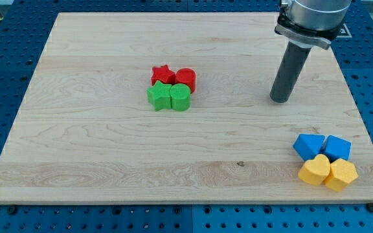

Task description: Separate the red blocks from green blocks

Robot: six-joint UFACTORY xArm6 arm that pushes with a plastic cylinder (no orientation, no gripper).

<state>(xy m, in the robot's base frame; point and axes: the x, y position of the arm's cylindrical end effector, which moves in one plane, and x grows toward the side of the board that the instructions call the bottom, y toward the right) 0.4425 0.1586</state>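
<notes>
Near the middle of the pale wooden surface [96,149], slightly to the left and toward the far side, four small plastic blocks sit bunched together and touching. The red star-shaped block [162,74] is at the far left of the bunch, with the red rounded block [186,78] just to its right. Directly on their near side lie the green star-shaped block [160,96] and, to its right, the green rounded block [180,98]. Each green piece touches the red piece behind it.

Well apart from this bunch, to the right and at about the same depth, the dark straight rod comes down from the arm's grey collar, and my tip [280,100] rests on the bare wood, touching no block. This tool is a plain rod with nothing to clench or release, and it grasps nothing.

At the near right corner, another group lies close together: a blue angular block [309,145] beside a second blue angular block [337,147], with a yellow heart-shaped block [315,170] and a yellow angular block [341,175] on their near side.
</notes>
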